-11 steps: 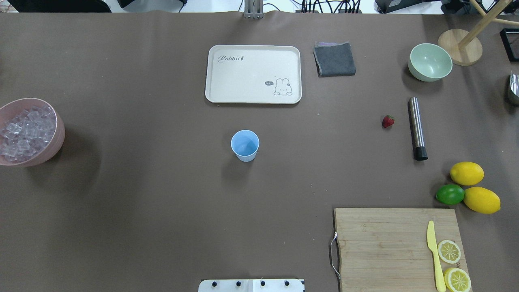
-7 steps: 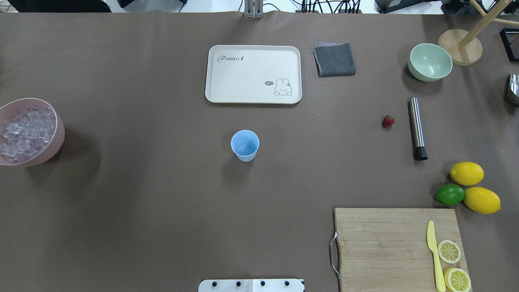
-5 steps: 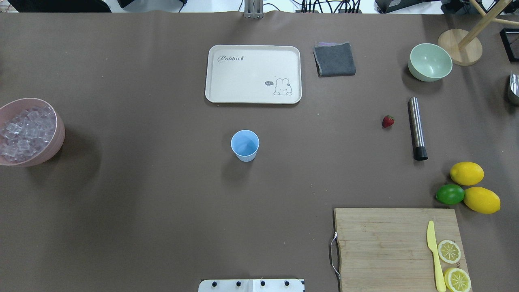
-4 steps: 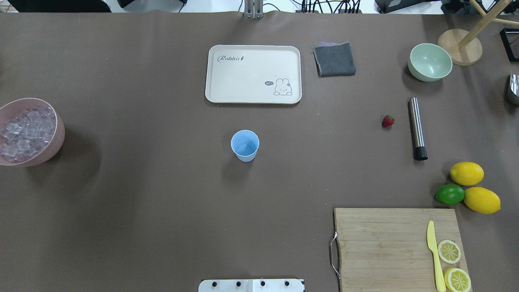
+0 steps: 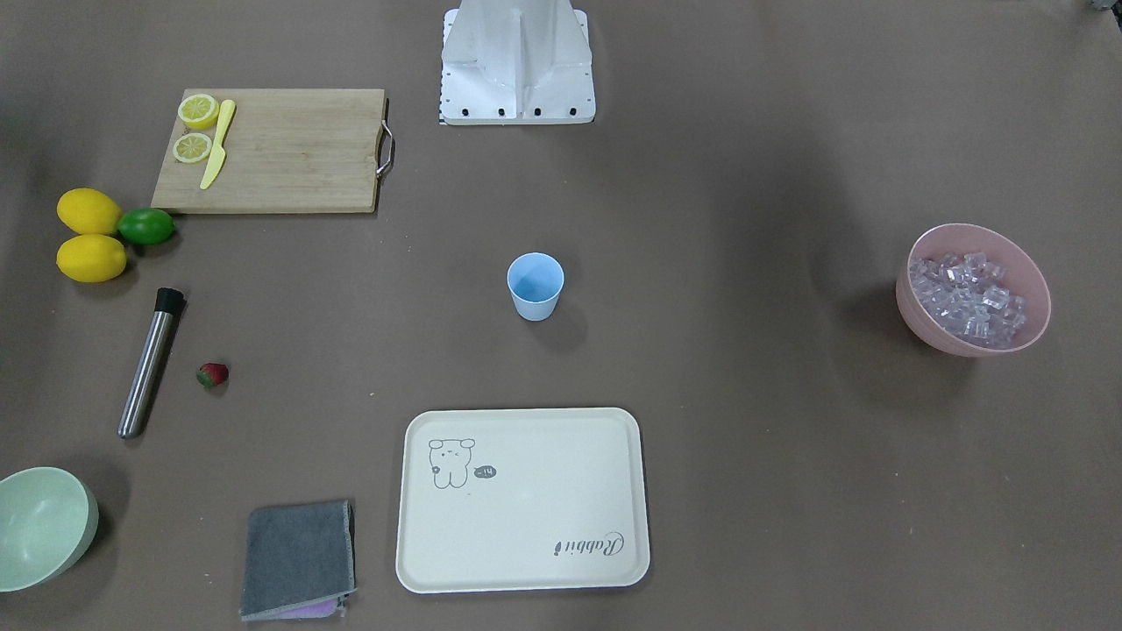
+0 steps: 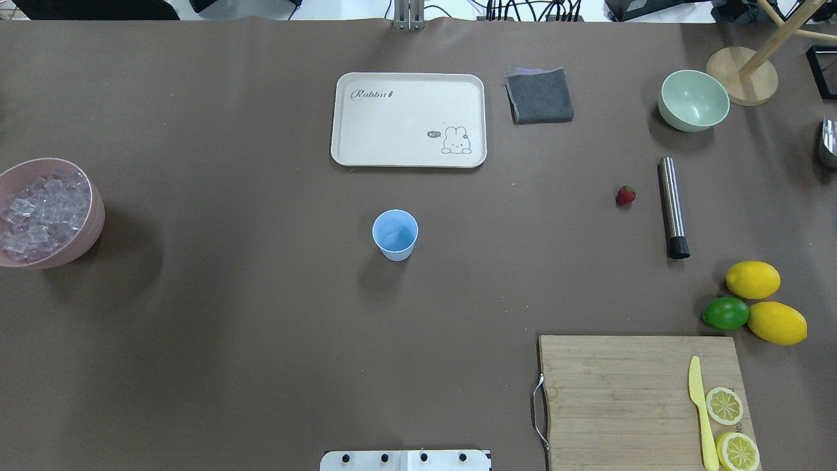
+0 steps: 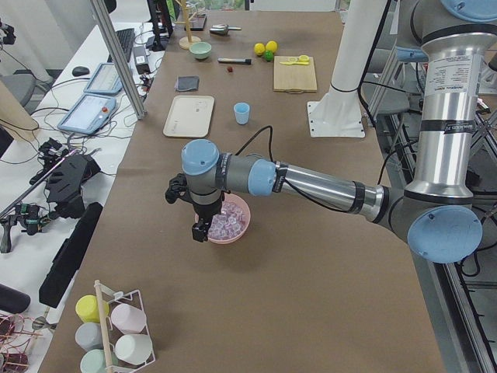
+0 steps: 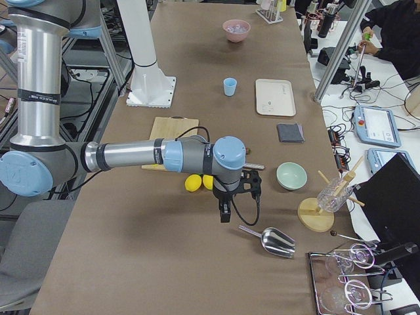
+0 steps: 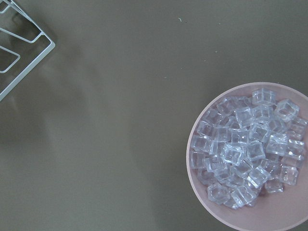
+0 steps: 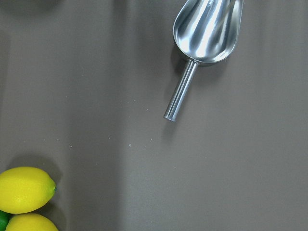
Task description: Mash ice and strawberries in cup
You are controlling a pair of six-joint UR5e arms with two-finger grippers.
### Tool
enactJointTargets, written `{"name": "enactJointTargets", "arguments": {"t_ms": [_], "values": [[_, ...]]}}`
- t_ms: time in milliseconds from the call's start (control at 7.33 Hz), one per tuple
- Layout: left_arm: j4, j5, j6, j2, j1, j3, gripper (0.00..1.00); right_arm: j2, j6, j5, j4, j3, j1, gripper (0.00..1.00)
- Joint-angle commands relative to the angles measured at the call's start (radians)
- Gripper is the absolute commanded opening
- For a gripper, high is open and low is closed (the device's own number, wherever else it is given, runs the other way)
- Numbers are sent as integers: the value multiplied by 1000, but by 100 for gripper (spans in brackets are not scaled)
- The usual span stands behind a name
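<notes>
Ice lies near downward-pointing left end effector.

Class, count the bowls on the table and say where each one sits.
2. The pink bowl, filled with ice, sits at the left end in the overhead view. The pale green bowl stands far right, near the wooden stand base. No others show.

A cream rabbit-print tray is lying beside a folded grey cloth, with a pale green bowl sitting farther toward the robot's right. A black-tipped steel rod is resting near two lemons and a lime. A yellow knife and two lemon halves are sitting on a wooden cutting board, while a metal scoop is lying apart.
</notes>
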Motion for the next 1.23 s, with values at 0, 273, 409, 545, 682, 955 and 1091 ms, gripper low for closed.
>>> {"name": "enactJointTargets", "arguments": {"t_ms": [0, 273, 409, 545, 682, 955, 1091], "values": [[-5, -2, 0, -2, 3, -6, 98, -4, 0, 4, 0, 1, 0, 100], [-5, -8, 1, -5, 5, -13, 98, -7, 0, 4, 0, 1, 0, 100], [-5, -8, 3, -7, 5, -13, 97, -7, 0, 4, 0, 0, 0, 100], [-8, -8, 3, -8, 9, -13, 97, -7, 0, 4, 0, 0, 0, 100], [-6, -10, -11, -2, 16, -13, 97, -7, 0, 4, 0, 0, 0, 100], [-8, -10, -191, 4, 17, -10, 98, -7, -6, 4, 0, 0, 0, 100], [-8, -10, -187, 6, 17, -10, 98, -6, -6, 4, 0, 0, 0, 100]]}}
